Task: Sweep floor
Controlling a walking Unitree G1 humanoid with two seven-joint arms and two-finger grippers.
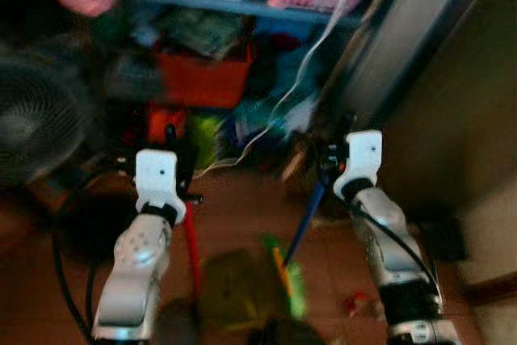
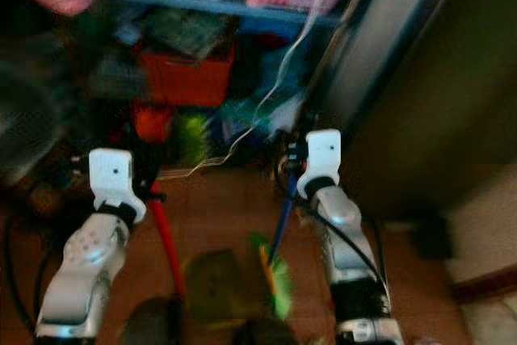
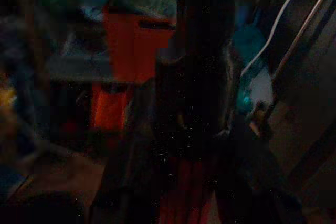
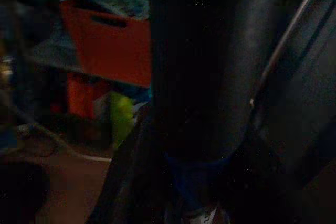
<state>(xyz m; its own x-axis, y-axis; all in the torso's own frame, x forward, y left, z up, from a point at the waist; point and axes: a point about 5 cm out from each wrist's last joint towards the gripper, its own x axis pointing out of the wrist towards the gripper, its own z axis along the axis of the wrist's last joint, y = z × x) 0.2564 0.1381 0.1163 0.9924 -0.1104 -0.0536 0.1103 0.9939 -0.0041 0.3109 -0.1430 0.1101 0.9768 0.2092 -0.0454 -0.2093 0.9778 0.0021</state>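
Two tools are already in my grip, so the pick-up part looks done and the sweeping itself is what remains. On my left, the left end effector point(image 1: 174, 169) is closed around a red handle point(image 1: 191, 252) that runs down to a dull green dustpan point(image 1: 233, 284) resting low on the floor point(image 1: 242, 199) between my arms; the left wrist view is very dark, but I can make out the red shaft between the black fingers. Just right of the dustpan sits the green broom head point(image 1: 289, 276), its blue handle point(image 1: 307, 220) slanting up to the right end effector point(image 1: 333, 163), which is closed on it; the right wrist view shows a dark blue shaft close against the fingers. Further right, a small red scrap point(image 1: 355, 305) lies on the tiles beside my right arm, so I judge there is still litter to gather. Ahead stands a cluttered shelf point(image 1: 242, 4) with an orange bin point(image 1: 202, 74) and a white cable point(image 1: 303, 70) hanging down. Everything is blurred, so I cannot say whether any dirt sits in the pan yet; my guess is that the sweep has barely begun
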